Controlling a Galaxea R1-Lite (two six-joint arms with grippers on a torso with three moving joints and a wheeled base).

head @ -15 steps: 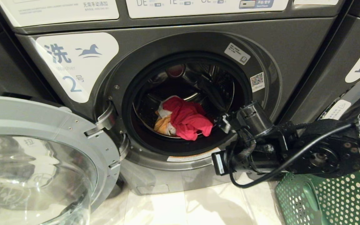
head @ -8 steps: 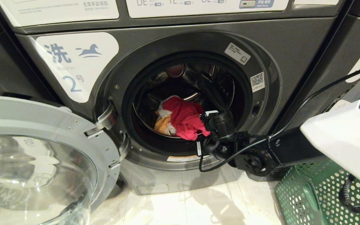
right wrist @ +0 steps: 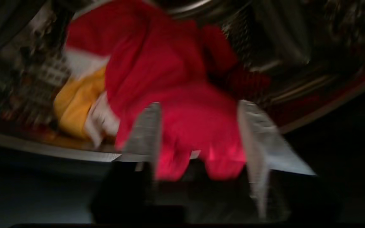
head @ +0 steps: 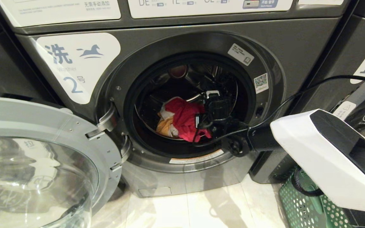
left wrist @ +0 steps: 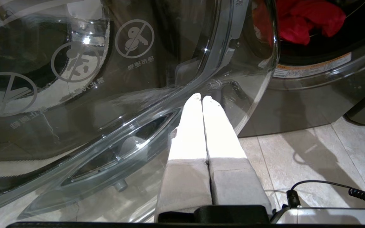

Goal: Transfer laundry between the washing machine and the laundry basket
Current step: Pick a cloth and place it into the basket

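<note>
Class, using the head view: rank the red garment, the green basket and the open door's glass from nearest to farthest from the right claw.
1. Red garment: in the drum, right beside the right claw.
2. Green basket: on the floor, lower right.
3. Door glass: far left, swung open.

Head view: sharp, evenly lit from above. Drum interior [head: 182,91] dim, with highlights on its metal. Open glass door [head: 36,164] carries broad reflections. Soft shadows on the pale floor [head: 185,212]. Straight edges bow slightly toward the corners.

Left wrist view: closed fingers [left wrist: 198,126] overexposed at the tips; glare streaks along the door glass.

Right wrist view: dark, heavy motion blur; red garment [right wrist: 182,95] and fingers [right wrist: 147,129] smeared.
</note>
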